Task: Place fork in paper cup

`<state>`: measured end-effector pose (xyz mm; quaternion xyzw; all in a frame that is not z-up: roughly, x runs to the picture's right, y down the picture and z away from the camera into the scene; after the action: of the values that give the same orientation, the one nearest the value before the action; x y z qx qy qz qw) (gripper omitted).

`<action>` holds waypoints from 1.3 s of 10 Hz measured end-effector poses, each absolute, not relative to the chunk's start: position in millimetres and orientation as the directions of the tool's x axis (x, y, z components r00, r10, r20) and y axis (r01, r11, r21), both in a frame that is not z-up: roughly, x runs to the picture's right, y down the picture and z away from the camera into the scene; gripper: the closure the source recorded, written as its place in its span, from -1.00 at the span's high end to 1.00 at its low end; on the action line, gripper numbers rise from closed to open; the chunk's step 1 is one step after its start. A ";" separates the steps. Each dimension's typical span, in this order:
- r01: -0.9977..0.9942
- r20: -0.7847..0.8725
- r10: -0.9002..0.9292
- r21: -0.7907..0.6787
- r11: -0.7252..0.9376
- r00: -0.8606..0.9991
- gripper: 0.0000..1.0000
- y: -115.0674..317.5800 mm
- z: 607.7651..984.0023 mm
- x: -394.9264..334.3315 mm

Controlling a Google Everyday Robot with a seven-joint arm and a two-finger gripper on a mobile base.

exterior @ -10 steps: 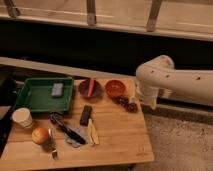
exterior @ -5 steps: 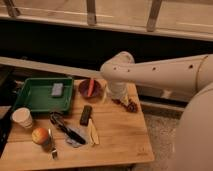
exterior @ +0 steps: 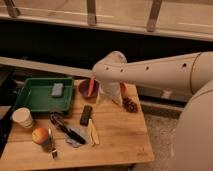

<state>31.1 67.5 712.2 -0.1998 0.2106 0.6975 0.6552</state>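
Fork (exterior: 52, 146) unmoved at the front-left of the bench (exterior: 120, 135), just right of the apple (exterior: 40, 135); paper cup (exterior: 22, 117) sits further left, apart. My arm has swung further left and now mostly hides the orange bowl (exterior: 122, 91). My gripper (exterior: 109, 95) seems to hang beside the purple bowl (exterior: 84, 90); grip state, can't tell. Wooden bench, dark wall behind.

The table (exterior: 120, 135) is pale, matt wood with visible plank seams; on it the cup (exterior: 22, 118) at 9 o'clock looks like dull off-white paper, and the fork (exterior: 52, 147) at 7 o'clock like thin grey metal with a faint sheen. The tray (exterior: 30, 102) at 10 o'clock looks like slightly glossy green plastic, the bar (exterior: 86, 115) near the middle is matt black, and the pine cone (exterior: 130, 105) at 2 o'clock is rough and scaly. The arm (exterior: 160, 72) has a smooth, softly shiny cream shell, and its equally pale gripper (exterior: 106, 96) hangs at 12 o'clock.
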 end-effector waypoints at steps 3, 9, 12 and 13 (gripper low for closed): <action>-0.999 -0.520 0.854 -0.040 -0.016 0.007 0.42 62.7 700.0 16.5; -0.923 -0.430 0.857 -0.367 0.120 0.282 0.42 74.9 657.7 -104.6; -0.855 -0.388 0.835 -0.490 0.171 0.389 0.42 86.8 645.0 -151.9; -0.828 -0.372 0.823 -0.527 0.192 0.428 0.42 90.5 642.0 -172.6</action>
<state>-172.6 90.5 642.0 -0.3436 0.0032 0.5347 0.7720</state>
